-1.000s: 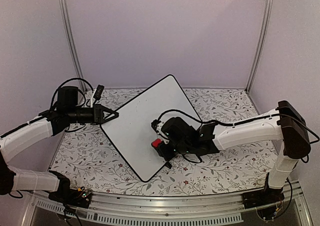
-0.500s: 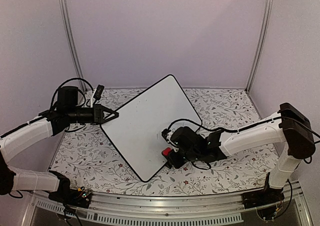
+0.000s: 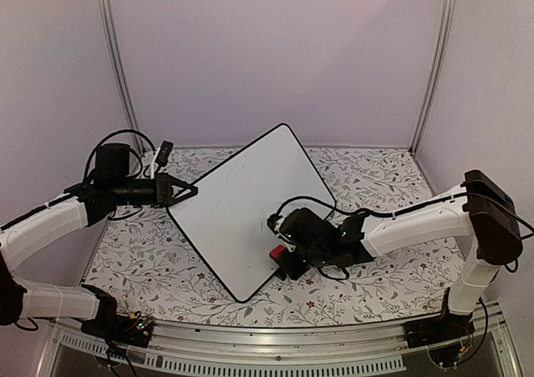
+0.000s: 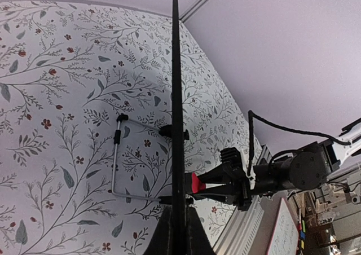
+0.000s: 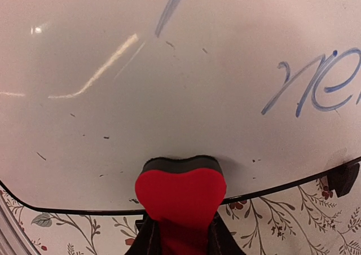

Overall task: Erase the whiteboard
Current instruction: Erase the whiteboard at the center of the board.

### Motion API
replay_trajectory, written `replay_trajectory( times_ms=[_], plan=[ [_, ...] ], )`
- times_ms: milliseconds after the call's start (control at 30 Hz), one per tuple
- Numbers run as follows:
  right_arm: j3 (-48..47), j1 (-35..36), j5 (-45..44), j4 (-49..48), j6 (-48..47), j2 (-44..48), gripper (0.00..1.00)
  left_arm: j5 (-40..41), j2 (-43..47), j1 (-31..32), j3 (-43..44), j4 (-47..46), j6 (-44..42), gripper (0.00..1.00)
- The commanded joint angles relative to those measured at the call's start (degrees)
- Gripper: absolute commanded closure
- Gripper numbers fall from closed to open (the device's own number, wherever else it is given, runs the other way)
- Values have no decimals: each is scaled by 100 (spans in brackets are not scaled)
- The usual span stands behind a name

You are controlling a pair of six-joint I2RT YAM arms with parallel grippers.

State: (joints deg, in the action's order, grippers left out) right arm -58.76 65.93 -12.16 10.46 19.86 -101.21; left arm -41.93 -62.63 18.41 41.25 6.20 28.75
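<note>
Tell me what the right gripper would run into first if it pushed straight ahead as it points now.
The whiteboard. The red eraser clamped in the right gripper sits at the board's face near its edge, seemingly touching, though depth is unclear.

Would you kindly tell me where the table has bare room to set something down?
Bare table lies far right, between the whiteboard and the side wall, and near left, between the board and the left arm. It is crowded where the right gripper holds the red eraser at its near edge.
</note>
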Motion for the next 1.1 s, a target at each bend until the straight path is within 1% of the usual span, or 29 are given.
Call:
replay_trajectory(
  times_ms=[0, 300, 667, 833, 1067],
  plan=[
    [-509, -89, -299, -37, -242, -268, 100, -359, 41, 54, -82, -58, -150, 100],
    [-1234, -222, -417, 88, -546, -563, 100, -368, 49, 52, -77, -57, -145, 100],
    [-1927, -597, -368, 141, -884, -721, 100, -378, 60, 57, -74, -57, -148, 100],
    [-1835, -614, -178, 168, -864, -760, 100, -383, 67, 50, -69, -62, -148, 100],
    [-1138, -534, -60, 21, -611, -612, 100, -394, 59, 48, -81, -78, -143, 100]
  ],
)
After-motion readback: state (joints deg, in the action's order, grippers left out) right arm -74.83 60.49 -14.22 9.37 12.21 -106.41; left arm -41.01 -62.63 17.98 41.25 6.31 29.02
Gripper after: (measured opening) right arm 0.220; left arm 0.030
